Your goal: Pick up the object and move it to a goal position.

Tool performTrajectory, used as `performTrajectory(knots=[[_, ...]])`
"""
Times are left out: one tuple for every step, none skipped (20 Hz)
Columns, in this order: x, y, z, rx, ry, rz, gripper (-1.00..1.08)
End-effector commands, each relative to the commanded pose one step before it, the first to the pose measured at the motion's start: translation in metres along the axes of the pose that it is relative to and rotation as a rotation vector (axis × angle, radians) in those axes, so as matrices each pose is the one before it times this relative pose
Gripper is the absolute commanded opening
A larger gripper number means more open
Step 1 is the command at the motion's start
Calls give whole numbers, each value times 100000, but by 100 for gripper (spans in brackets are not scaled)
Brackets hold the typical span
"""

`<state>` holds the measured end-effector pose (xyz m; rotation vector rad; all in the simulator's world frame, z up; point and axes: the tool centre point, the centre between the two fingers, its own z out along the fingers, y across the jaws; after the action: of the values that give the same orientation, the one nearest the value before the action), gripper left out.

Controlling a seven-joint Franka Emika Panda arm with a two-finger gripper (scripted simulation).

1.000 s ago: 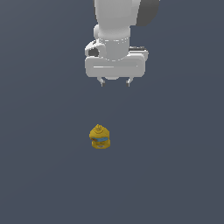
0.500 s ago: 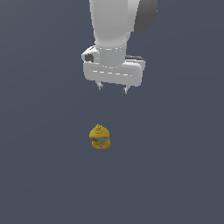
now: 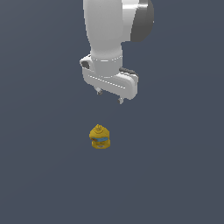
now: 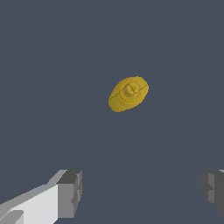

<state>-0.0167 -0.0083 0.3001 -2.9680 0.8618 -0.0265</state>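
The desk [image 3: 39, 175] is a plain dark slate surface filling both views, with no goal marker visible on it. The white arm [image 3: 114, 30] enters from twelve o'clock in the exterior view; compared with the frames from a second and half a second ago, it has swung lower and toward the centre, and its wrist has turned, so the tool body now sits on a slant. The tool [image 3: 110, 96] hangs above the desk with its fingers set wide and nothing between them; the wrist view confirms a broad gap between the two finger pads [image 4: 70, 192]. The object [image 3: 99, 137], a small golden-yellow lump with a knobbed top and a blue band, rests on the desk at roughly six o'clock from the tool, apart from it, and has not shifted. Judgement: the approach is under way; descent and closing remain, and the goal move has not begun.
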Motion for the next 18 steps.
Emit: performTrajectory(knots=[[633, 11, 477, -231, -84, 7123, 100], [247, -9, 192, -100, -27, 2782, 100], [246, -15, 194, -104, -22, 2779, 100], [245, -20, 196, -107, -17, 2779, 100], [244, -26, 198, -111, -11, 2777, 100], [242, -32, 199, -114, -5, 2775, 100], [241, -37, 201, -117, 0, 2774, 100], [239, -43, 203, -119, 6, 2773, 100], [237, -48, 204, -122, 13, 2771, 100], [235, -53, 206, -124, 19, 2769, 100], [233, -58, 208, -126, 25, 2769, 100], [230, -64, 209, -127, 32, 2765, 100], [228, -68, 211, -129, 38, 2764, 100], [225, -73, 212, -130, 45, 2762, 100], [223, -78, 214, -130, 51, 2760, 100], [220, -83, 216, -131, 58, 2758, 100], [217, -88, 217, -131, 65, 2757, 100], [214, -92, 219, -131, 72, 2755, 100]])
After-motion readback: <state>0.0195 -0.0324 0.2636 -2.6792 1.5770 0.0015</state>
